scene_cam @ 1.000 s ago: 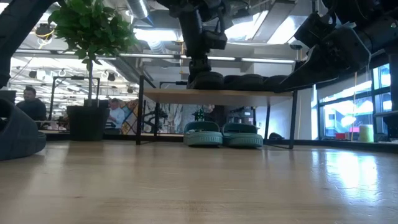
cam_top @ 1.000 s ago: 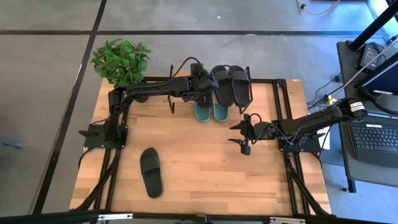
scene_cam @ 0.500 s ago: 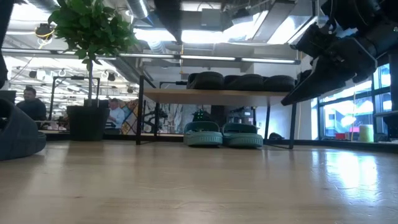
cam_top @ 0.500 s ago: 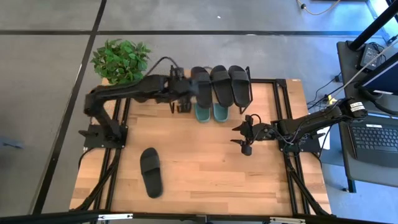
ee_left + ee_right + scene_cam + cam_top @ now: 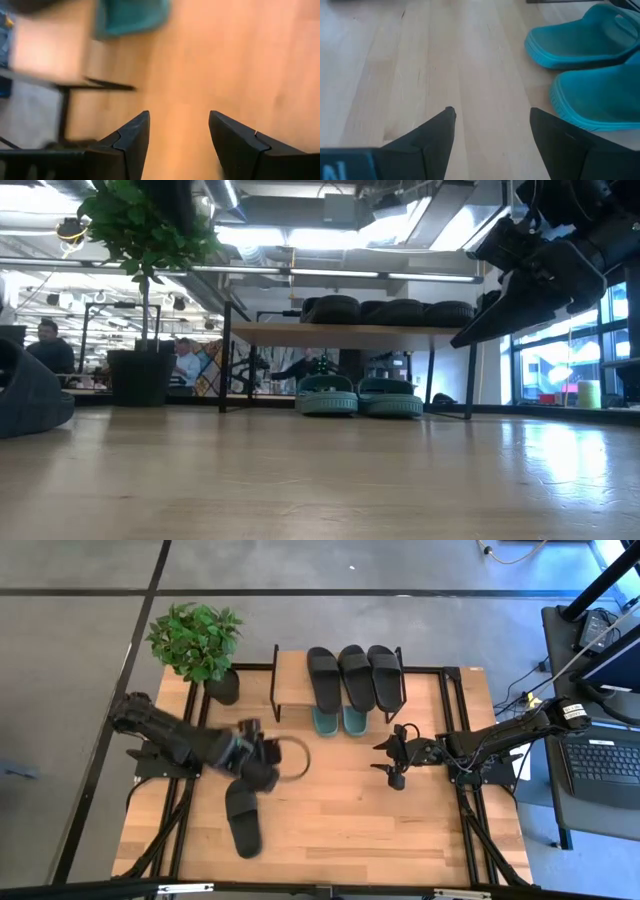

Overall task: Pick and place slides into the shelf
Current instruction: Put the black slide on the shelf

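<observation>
From table height I look across the wooden tabletop (image 5: 320, 480) to the shelf (image 5: 345, 332), whose light top board rests on thin black legs. Three black slides (image 5: 390, 310) sit side by side on that board. Beneath it the pair of green slides (image 5: 360, 395) stands on the tabletop, heels toward me. My right arm (image 5: 540, 260) hangs dark at the upper right, above the shelf's right end. A potted plant (image 5: 145, 240) stands left of the shelf, and a dark slide (image 5: 30, 395) fills the left edge. People (image 5: 48, 345) sit in the room behind.
</observation>
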Motion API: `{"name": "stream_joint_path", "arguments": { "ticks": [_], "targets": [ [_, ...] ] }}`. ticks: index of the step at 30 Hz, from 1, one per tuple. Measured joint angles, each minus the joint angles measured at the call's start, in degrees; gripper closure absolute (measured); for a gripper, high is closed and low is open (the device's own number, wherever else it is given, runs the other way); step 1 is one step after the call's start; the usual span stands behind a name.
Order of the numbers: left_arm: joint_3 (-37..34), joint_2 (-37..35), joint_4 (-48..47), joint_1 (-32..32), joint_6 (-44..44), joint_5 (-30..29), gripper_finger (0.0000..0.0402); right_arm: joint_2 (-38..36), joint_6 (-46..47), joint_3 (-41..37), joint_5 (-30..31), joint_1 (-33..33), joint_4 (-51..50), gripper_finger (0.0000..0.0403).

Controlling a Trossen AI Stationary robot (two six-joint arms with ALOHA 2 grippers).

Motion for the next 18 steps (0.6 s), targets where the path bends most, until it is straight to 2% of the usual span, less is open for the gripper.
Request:
{"name": "stream_joint_path", "arguments": {
  "ticks": [4,8,13,18],
  "targets": [
    [-4.7,0.9,3.0,-8.3,-11.5,1.7,0.0205,0.0,-0.2,0.0,0.0,0.0,0.0,0.0146],
    [-5.6,3.0,5.9,-16.2,-21.3,2.1,0.0205,0.0,-0.2,0.0,0.0,0.0,0.1,0.0146],
    [-5.3,7.1,11.1,-21.7,-24.7,1.9,0.0205,0.0,1.1,0.0,0.8,-0.1,0.3,0.0146],
    [-3.4,12.7,6.4,-24.3,-29.5,3.8,0.0205,0.0,1.6,0.0,0.9,-0.1,0.5,0.0146]
  ]
}}
